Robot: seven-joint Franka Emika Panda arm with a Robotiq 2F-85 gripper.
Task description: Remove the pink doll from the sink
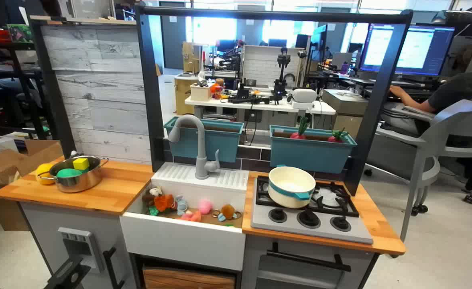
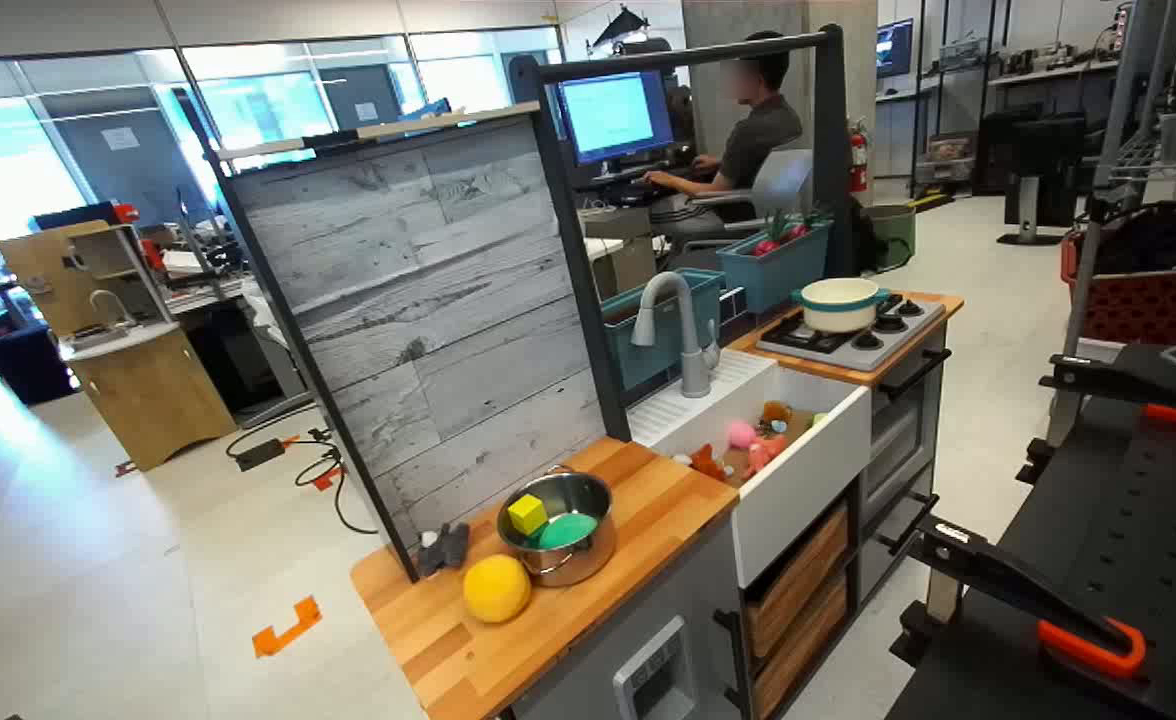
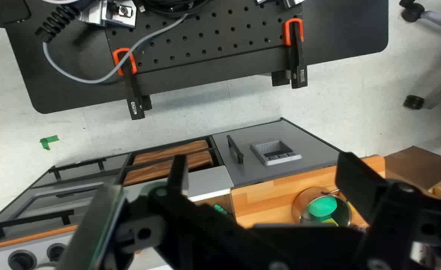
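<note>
The white sink [image 1: 184,237] holds several soft toys; it also shows in an exterior view [image 2: 806,482]. Two of the toys are pink: a round bright pink one [image 1: 205,206] [image 2: 741,434] and a coral-pink one with limbs [image 1: 192,216] [image 2: 764,456] nearer the front wall. I cannot tell which is the pink doll. In the wrist view my gripper [image 3: 263,168] is open and empty, its fingers wide apart. A corner of the sink [image 3: 210,183] shows there with a green toy inside; the gripper body hides the pink toys. The gripper is out of both exterior views.
A grey faucet [image 1: 201,148] rises behind the sink. A metal pot [image 1: 79,178] with green and yellow items stands on the wooden counter beside a yellow ball [image 2: 496,588]. A cream pot [image 1: 291,186] sits on the stovetop. Teal planters [image 1: 312,150] hang behind. Black clamps [image 2: 1023,580] edge the robot's table.
</note>
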